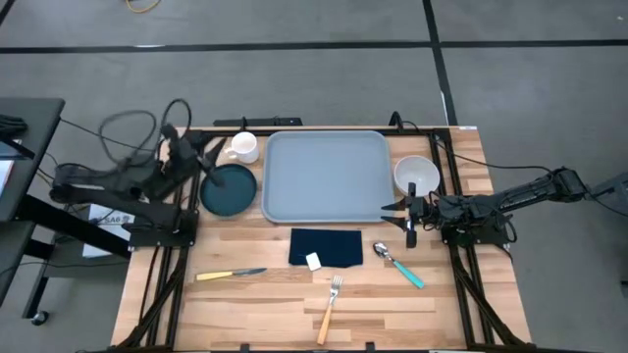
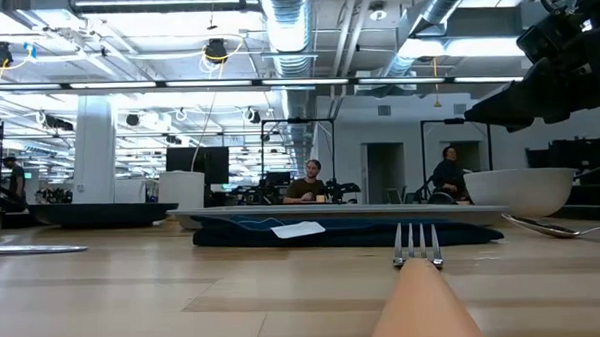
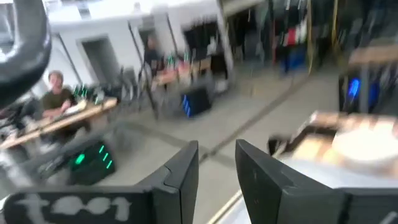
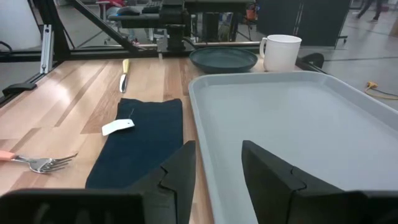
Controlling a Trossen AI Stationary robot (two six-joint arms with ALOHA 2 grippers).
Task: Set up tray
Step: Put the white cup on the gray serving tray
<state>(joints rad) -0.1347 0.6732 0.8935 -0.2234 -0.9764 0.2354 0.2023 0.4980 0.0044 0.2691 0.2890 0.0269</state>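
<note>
Grey floor crossed by dark lines, exposed ducts overhead (two people seated at desks beyond).

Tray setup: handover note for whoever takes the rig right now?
Left gripper: fingers open, empty, above the dark plate.
Right gripper: fingers open, empty, at the tray's right front corner.
Tray is empty, at the middle back of the table. Mug and plate lie to its left, white bowl to its right. Napkin, knife, fork and spoon lie in front of it.
Done: nothing is on the tray.
Left: all of the loading.
</note>
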